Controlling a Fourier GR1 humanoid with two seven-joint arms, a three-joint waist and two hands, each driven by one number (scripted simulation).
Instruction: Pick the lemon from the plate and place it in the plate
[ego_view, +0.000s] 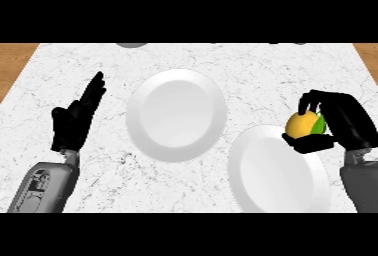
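Observation:
A yellow lemon (301, 124) with a green patch sits in my right hand (341, 122), whose fingers and thumb curl round it. The hand holds it over the upper right rim of the near white plate (277, 177) at the lower right. A second white plate (176, 114) lies in the middle of the marble counter, with nothing on it. My left hand (74, 120) rests open at the left, fingers straight and pointing up, well away from both plates.
The white marble counter (74, 65) has wooden strips showing at its far left and far right corners. A small grey round object (132, 45) is partly visible at the counter's far edge.

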